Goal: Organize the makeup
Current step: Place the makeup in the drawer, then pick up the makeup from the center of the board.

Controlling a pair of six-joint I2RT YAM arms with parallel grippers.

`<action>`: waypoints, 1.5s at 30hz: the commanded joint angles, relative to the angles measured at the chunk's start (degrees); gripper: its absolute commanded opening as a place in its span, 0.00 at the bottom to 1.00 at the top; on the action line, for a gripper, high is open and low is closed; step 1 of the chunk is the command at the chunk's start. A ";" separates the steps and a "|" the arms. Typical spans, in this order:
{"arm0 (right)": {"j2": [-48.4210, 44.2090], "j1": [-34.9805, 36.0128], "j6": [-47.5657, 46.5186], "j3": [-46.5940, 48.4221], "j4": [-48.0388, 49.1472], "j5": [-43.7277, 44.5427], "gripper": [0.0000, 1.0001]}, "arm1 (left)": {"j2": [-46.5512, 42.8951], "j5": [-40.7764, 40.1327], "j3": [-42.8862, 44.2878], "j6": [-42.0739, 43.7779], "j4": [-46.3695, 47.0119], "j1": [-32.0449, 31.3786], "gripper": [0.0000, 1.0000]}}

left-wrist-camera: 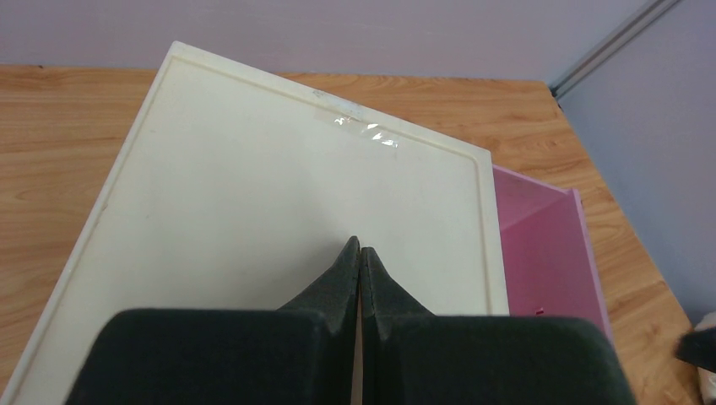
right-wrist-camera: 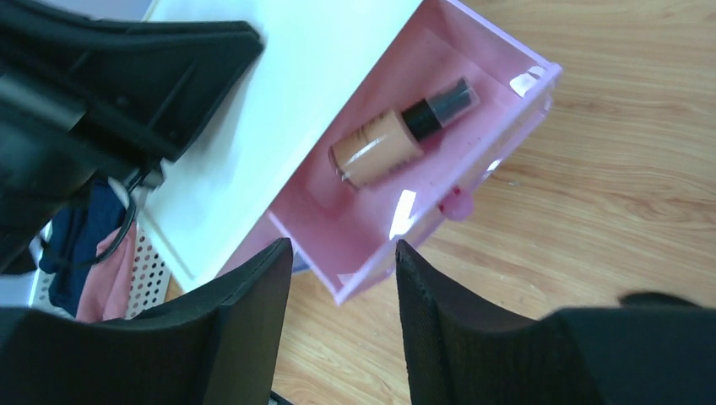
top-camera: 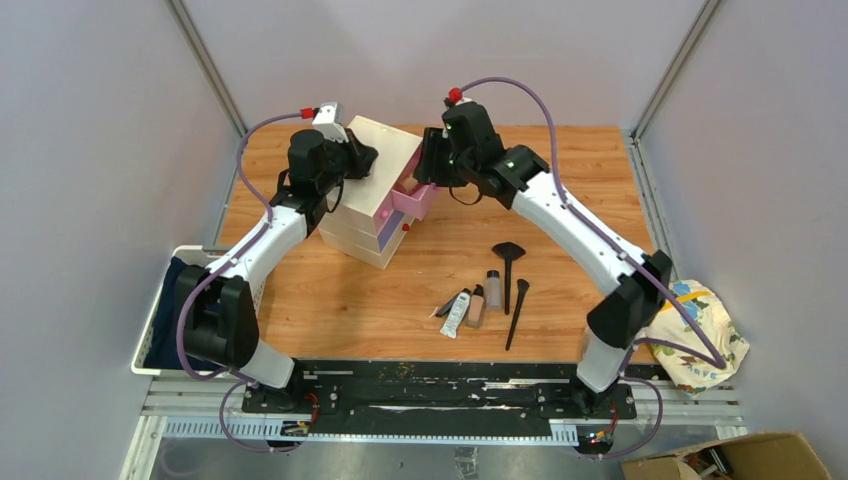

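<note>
Above the pink drawer (right-wrist-camera: 312, 207) holding one beige bottle (right-wrist-camera: 376, 149), right gripper (right-wrist-camera: 342, 249) gapes empty, left gripper (left-wrist-camera: 360, 249) shut; near-edge makeup (top-camera: 490, 295) probably needs fetching next.

Even, diffuse light from overhead keeps the bench (top-camera: 400, 300) bright; shadows on it are short and soft-edged. White glare marks the far edge of the cream box (left-wrist-camera: 253, 211) top and the walls of the pink drawer (right-wrist-camera: 338, 219). Nearest the lenses, the left claw (left-wrist-camera: 359, 249) and right claw (right-wrist-camera: 342, 249) appear dark and slightly defocused.
</note>
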 commanded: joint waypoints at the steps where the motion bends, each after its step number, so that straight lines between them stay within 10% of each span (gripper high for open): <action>1: -10.37 2.73 -3.38 -4.48 -0.19 5.67 0.50 | 2.45 0.12 -2.47 1.67 -13.80 -0.48 0.00; 17: -20.04 7.05 5.82 -46.10 -3.12 7.61 0.54 | 2.14 0.43 -2.39 1.56 -14.02 -0.48 0.00; 36: -17.24 12.20 13.49 -57.60 0.77 6.20 0.51 | 0.93 0.94 -3.53 1.17 -13.53 -0.48 0.00; 45: -14.75 12.73 13.66 -57.61 1.86 6.96 0.34 | 0.58 1.40 -4.03 0.96 -13.04 -0.48 0.00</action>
